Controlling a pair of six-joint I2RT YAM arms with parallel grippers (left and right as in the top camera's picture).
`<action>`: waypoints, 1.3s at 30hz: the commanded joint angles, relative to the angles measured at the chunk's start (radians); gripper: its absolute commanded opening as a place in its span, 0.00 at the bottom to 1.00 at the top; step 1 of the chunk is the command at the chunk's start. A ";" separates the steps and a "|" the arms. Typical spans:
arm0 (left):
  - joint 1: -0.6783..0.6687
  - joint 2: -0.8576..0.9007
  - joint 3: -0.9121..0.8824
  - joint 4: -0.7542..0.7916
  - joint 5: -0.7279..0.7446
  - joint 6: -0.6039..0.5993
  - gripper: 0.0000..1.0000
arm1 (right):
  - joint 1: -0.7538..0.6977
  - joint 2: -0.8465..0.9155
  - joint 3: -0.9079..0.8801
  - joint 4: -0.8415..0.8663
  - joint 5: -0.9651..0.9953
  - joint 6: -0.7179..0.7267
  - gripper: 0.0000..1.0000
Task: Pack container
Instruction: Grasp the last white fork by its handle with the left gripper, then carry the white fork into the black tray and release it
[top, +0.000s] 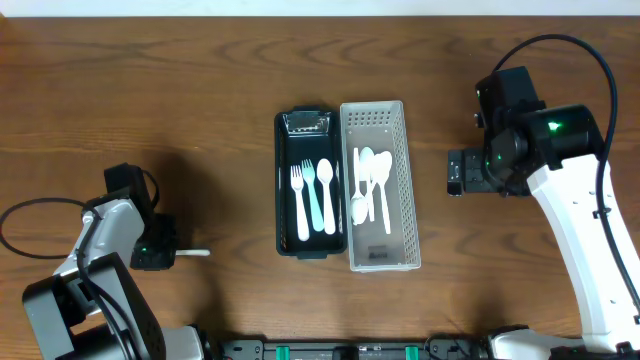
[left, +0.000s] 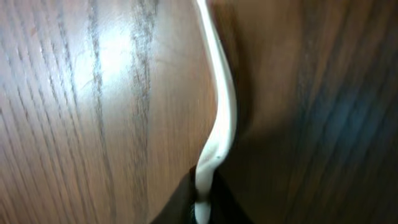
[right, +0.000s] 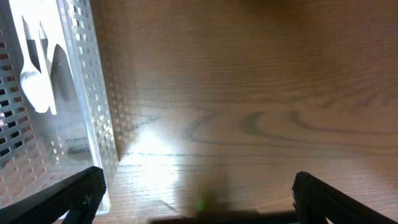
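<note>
A black container (top: 283, 200) stands at the table's middle and holds a white fork, a pale blue fork and a white spoon. Beside it on the right, a white perforated basket (top: 408, 200) holds several white spoons (top: 372, 180). At the lower left, my left gripper (top: 170, 252) is shut on a white plastic utensil (top: 196, 252) that lies low over the table. Only its thin handle shows, pointing right. In the left wrist view the handle (left: 222, 112) runs up from my pinching left gripper (left: 202, 202). My right gripper (top: 455, 172) stands open and holds nothing, right of the basket.
The right wrist view shows the basket's perforated wall (right: 99, 106) close to the left finger of my right gripper (right: 198, 186), with bare wood between the fingers. A black cable loops at the table's left edge (top: 30, 215).
</note>
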 joint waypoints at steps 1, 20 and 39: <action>0.005 0.051 -0.046 -0.009 -0.011 0.025 0.06 | -0.006 -0.001 0.000 0.007 0.000 -0.001 0.99; 0.003 -0.008 0.013 -0.047 -0.011 0.181 0.06 | -0.006 -0.001 0.000 0.054 0.000 -0.002 0.99; -0.480 -0.218 0.612 -0.415 -0.024 0.608 0.06 | -0.193 -0.001 0.000 0.203 -0.150 0.113 0.99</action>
